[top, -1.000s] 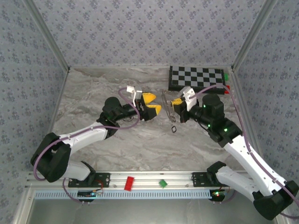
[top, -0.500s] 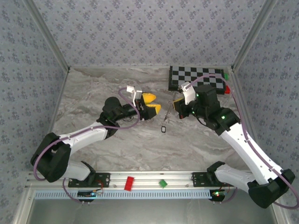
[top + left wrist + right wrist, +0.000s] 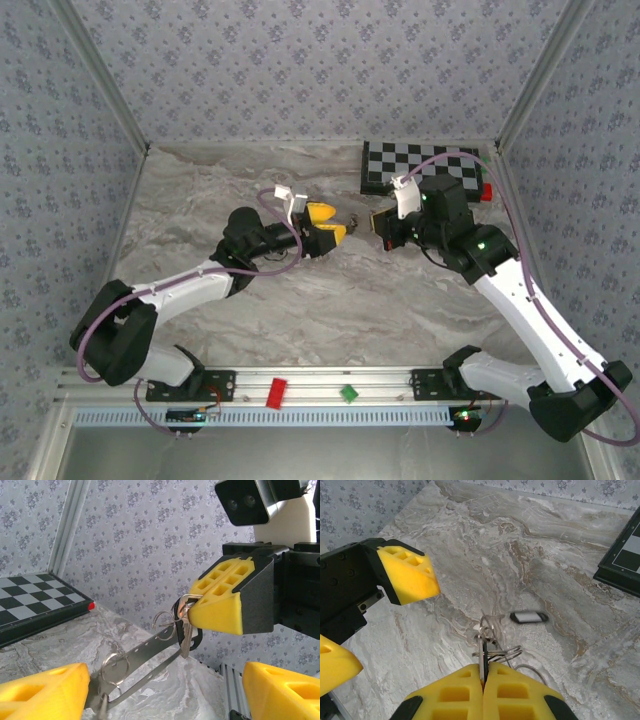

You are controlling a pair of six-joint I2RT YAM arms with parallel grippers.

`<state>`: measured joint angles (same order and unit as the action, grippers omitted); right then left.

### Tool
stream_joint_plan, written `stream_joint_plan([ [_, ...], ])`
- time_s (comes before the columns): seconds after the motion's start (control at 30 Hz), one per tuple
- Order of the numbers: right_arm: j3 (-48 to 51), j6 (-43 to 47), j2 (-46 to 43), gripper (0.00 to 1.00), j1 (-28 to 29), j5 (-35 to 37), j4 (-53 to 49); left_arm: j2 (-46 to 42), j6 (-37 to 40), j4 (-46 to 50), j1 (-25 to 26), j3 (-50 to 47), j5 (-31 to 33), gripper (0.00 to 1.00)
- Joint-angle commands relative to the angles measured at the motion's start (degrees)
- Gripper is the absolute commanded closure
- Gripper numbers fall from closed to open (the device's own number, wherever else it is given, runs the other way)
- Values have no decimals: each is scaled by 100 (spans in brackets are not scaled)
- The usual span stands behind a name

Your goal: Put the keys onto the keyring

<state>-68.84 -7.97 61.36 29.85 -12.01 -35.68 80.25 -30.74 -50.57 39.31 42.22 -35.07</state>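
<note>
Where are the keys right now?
In the right wrist view, the keys dangle from the shut right gripper, above the table, just across from the left gripper.

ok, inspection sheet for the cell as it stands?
Surface: grey marble table.
Job's things: keyring with a key hanging from it, held off the table; the end of the keyring's strap hanging in the air.
Clutter: checkered board far right; red block and green block on the near rail.
Grippers: left gripper open; right gripper shut on keyring.
Cables: purple cable along each arm, no snag seen.
Surroundings: patterned walls, metal frame.
</note>
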Motion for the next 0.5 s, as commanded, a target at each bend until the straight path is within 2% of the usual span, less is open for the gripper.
stream_joint_plan([
  [0.0, -165, -3, 27, 100, -36, -115, -56, -24, -11, -64, -41, 199, -74, 21],
  [0.27, -197, 429, 225, 100, -49, -268, -212, -121, 49, -27, -53, 90, 128, 21],
  [0.47, -379, 938, 792, 100, -25, -170, -500, -431, 127, 174, -135, -124, 741, 19],
])
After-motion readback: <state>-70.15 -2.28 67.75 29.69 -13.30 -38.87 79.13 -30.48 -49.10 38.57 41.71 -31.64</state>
